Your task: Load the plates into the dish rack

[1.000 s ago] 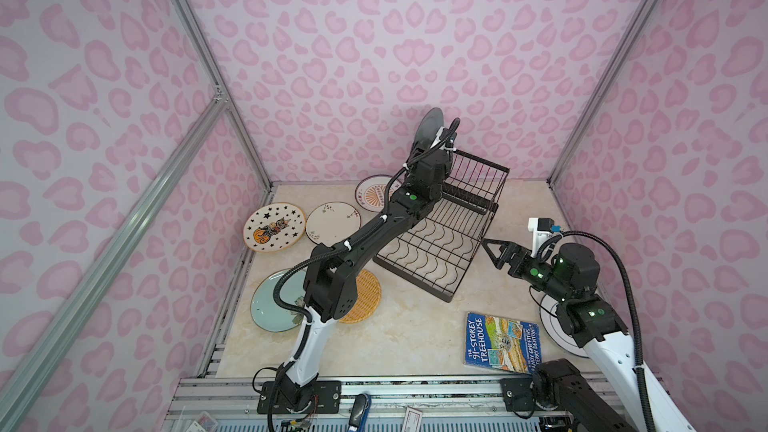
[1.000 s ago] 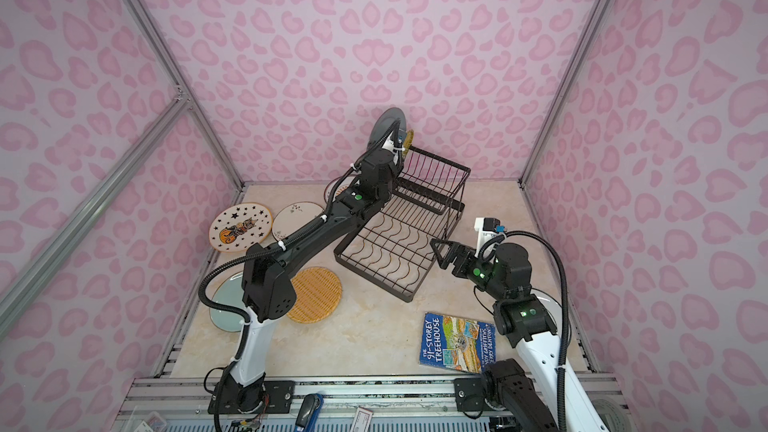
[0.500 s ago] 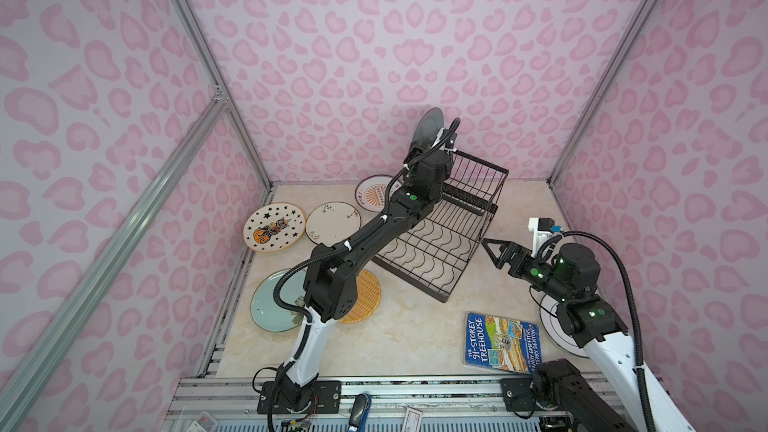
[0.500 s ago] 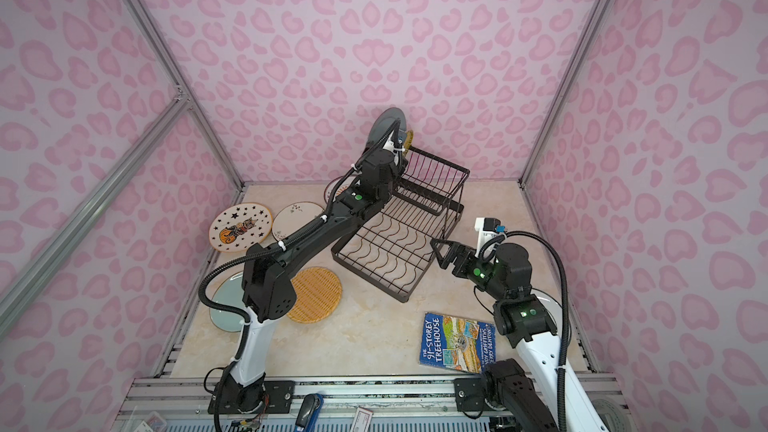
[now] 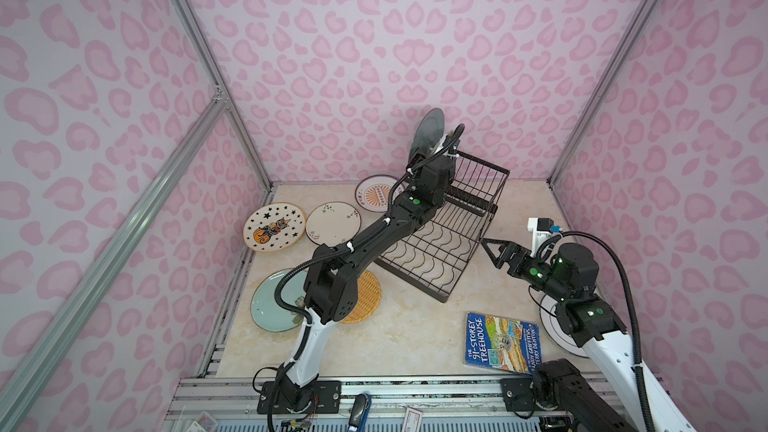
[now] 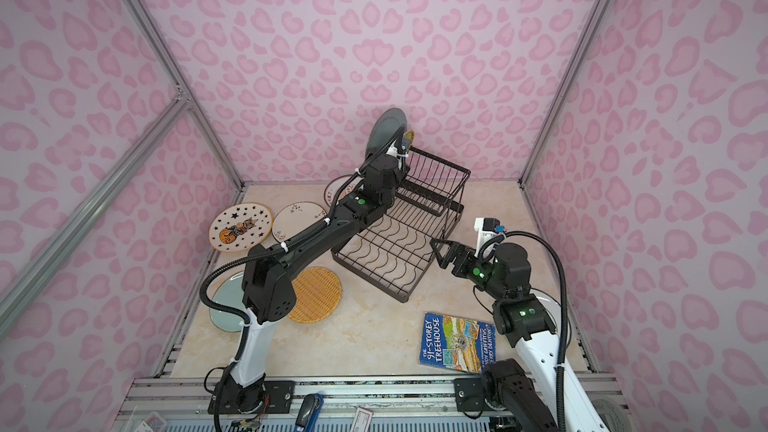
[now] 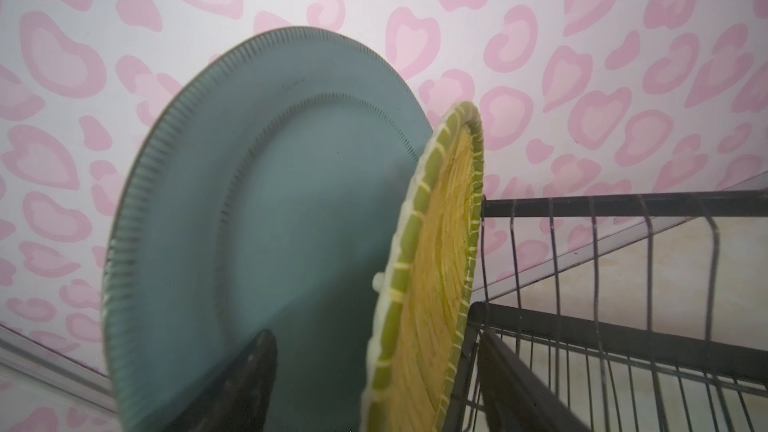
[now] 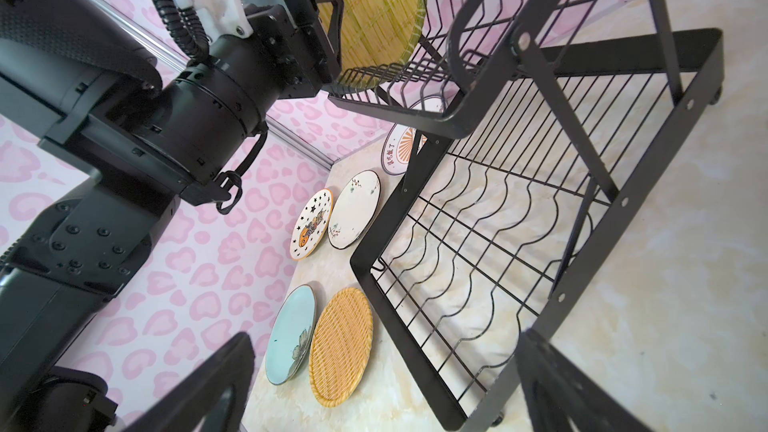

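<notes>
A teal-grey plate and a yellow woven plate stand upright at the raised basket end of the black dish rack. My left gripper is at those two plates, open, its fingers spread on either side without clamping. Flat on the table left of the rack lie the star plate, sprig plate, sunburst plate, pale green floral plate and orange woven plate. My right gripper hovers open and empty beside the rack's right edge.
A blue paperback book lies at the front right. A white ringed plate sits partly hidden under the right arm. The left arm stretches diagonally over the rack's left side. Pink patterned walls close in the table at the back and on both sides.
The left gripper's jaws have widened at the upright plates, which stay standing in the basket. The right arm has held still.
</notes>
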